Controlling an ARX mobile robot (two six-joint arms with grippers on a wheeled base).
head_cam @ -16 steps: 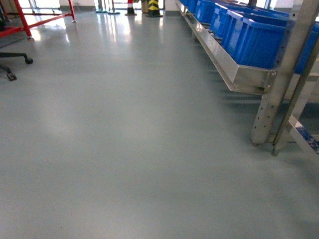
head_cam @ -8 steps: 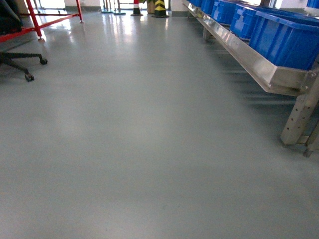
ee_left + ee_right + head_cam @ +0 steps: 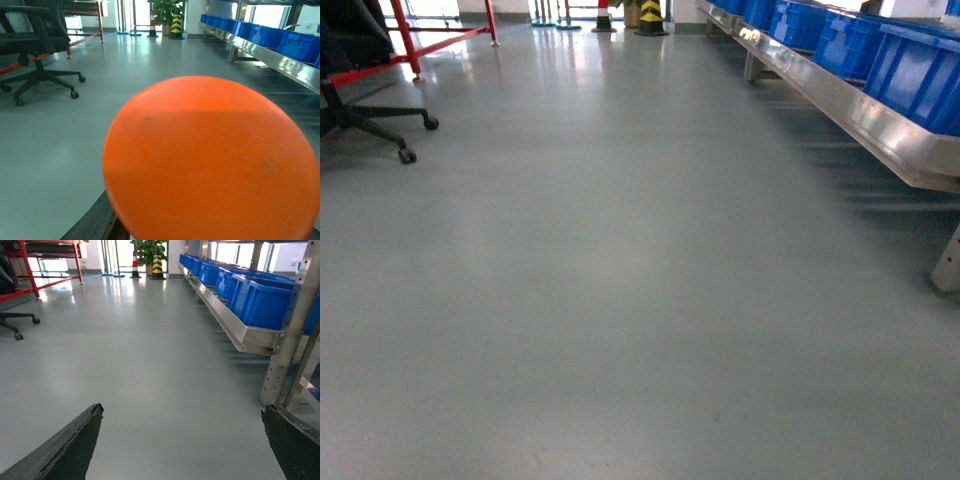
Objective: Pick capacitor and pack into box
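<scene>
Bins [image 3: 250, 295] of blue plastic line the rack, contents unseen; right claw [image 3: 182, 440] gapes empty, left claw holds an orange round object.

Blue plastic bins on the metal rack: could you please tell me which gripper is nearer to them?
Right. The right gripper has the blue plastic bins close on its right; the left wrist view shows them farther off, also rightward.

No legible text, labels, brand names or numbers appear in any view. The only sign-like marking is the yellow-and-black hazard striping on the post [image 3: 651, 16] at the far end of the floor, beside the shelf rail [image 3: 840, 100]; it carries no characters.
</scene>
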